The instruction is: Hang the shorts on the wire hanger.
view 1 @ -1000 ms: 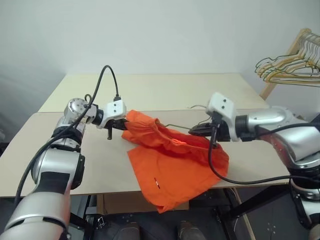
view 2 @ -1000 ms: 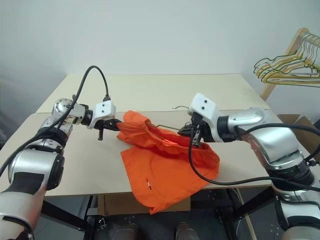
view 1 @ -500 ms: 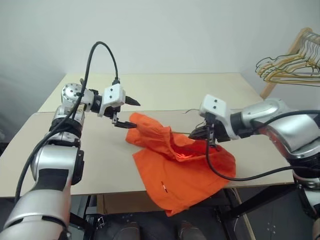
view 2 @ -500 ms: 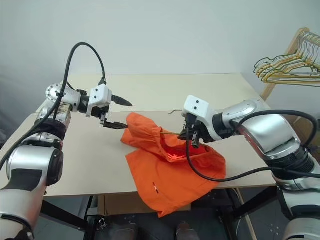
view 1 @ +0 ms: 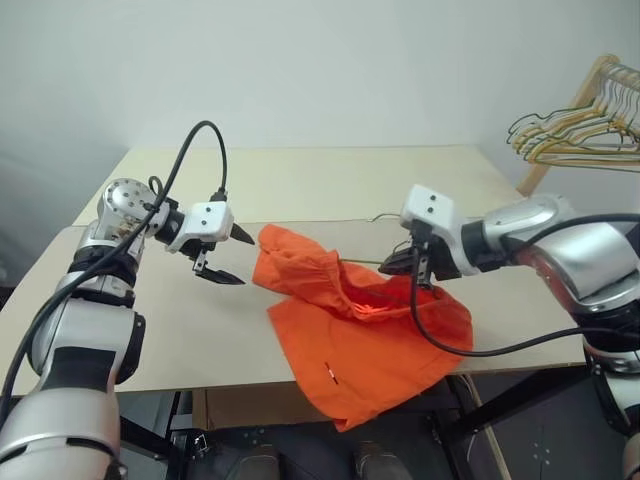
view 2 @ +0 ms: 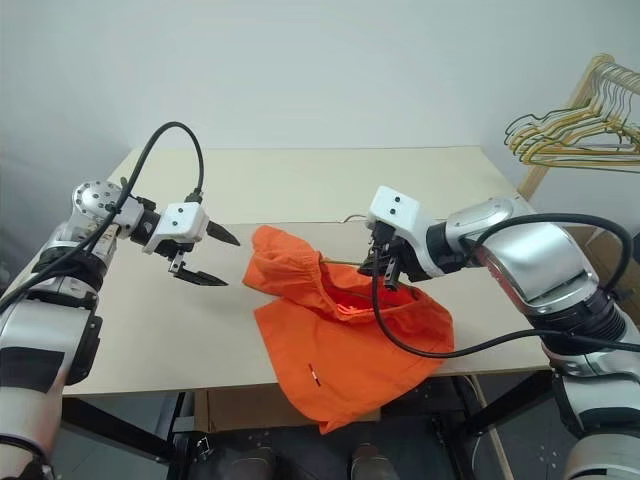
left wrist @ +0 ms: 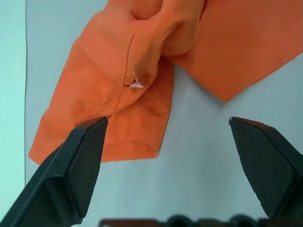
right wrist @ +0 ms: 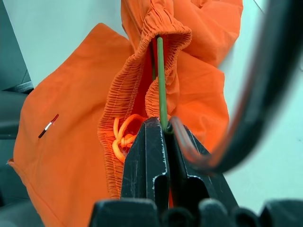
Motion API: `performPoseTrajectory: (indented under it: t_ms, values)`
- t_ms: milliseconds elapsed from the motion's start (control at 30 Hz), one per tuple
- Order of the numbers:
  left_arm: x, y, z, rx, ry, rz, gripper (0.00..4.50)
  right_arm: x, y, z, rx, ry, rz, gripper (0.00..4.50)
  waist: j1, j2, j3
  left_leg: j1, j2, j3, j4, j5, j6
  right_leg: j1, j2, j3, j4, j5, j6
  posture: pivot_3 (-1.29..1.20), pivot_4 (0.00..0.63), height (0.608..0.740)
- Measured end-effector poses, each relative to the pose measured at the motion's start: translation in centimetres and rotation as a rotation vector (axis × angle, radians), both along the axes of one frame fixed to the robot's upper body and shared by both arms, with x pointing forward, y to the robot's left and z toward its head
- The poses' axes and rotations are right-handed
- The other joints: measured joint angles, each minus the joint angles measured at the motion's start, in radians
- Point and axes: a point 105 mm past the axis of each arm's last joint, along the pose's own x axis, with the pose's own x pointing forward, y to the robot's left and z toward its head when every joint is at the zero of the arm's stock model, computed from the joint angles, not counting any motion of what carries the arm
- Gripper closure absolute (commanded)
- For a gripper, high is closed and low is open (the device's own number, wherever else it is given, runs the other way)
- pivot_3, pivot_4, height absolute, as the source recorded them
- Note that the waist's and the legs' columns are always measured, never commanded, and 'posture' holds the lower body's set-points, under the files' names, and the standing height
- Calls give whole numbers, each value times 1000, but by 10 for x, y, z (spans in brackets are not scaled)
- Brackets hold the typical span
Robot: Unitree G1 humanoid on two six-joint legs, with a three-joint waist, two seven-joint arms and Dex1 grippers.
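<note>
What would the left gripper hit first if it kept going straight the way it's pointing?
Most likely the shorts: the open left gripper points at their near folded edge, with bare table between, though depth is hard to judge.

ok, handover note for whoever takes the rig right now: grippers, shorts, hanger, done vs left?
Left gripper: open, holding nothing, just beside the shorts.
Right gripper: shut on the wire hanger.
Shorts lie bunched on the table, one edge over its front.
Done: hanger wire runs into the gathered waistband.
Left: regrip the fabric, pull it fully over the hanger, then lift.
</note>
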Motion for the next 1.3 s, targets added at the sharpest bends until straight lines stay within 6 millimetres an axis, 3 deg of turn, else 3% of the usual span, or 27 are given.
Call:
performPoseTrajectory:
  t_ms: [67, 167, 233, 400, 633, 767, 1100, 1133, 1300]
  values:
    - [3, -14, 15, -106, -7, -9, 23, 3, -1, 4, -7, -17, -8, 4500, 0, 0, 0, -1, 0, 0, 1, 0, 0, 0, -1, 0, 0, -1, 1, 16, 0, 740]
    - [1, -54, 48, -258, -25, -114, 23, 8, 0, 15, -13, -50, -14, 4500, -1, 0, 0, -4, 0, 0, 2, 0, 0, -2, -1, 0, 0, -3, 5, 17, 0, 740]
    - [-4, -76, 60, -278, -48, -197, 23, 11, 1, 21, -19, -67, -17, 4500, -3, 1, 0, -3, -1, 0, 2, 0, 0, -2, -1, 0, -1, -3, 5, 15, 0, 740]
    - [-6, -109, 41, -240, -16, -285, 23, 15, 2, 28, -47, -65, -15, 4500, -12, 4, 1, -2, 0, 0, 1, 0, 0, -2, 1, 0, 1, -1, 1, 4, 0, 740]
    - [5, -111, 21, -117, -33, -251, 23, 14, 6, 45, -83, -83, 19, 4500, -29, 5, 2, -2, -1, 0, 2, 0, 0, -2, 1, 1, 2, -1, 2, -16, 0, 740]
    - [10, -114, 12, -80, -54, -219, 860, 13, 6, 42, -96, -67, 31, 4500, -31, 5, 2, -3, -1, 0, 2, 0, 0, -3, 0, 1, 2, -2, 2, -16, 0, 740]
    - [18, -114, 4, -73, -75, -149, 4280, 13, 6, 42, -101, -66, 30, 4500, -32, 5, 2, -3, -1, 0, 2, 0, 0, -4, 0, 1, 3, -2, 2, -17, 0, 740]
    - [19, -113, 4, -78, -75, -141, 4492, 12, 6, 42, -102, -65, 38, 4500, -33, 5, 2, -3, -1, 0, 2, 0, 0, -4, 0, 1, 3, -2, 2, -17, 0, 740]
    - [19, -111, 5, -92, -61, -133, 4492, 10, 9, 42, -103, -70, 49, 4500, -33, 5, 2, -4, -1, 0, 2, 0, 0, -4, 0, 1, 3, -2, 2, -23, 0, 740]
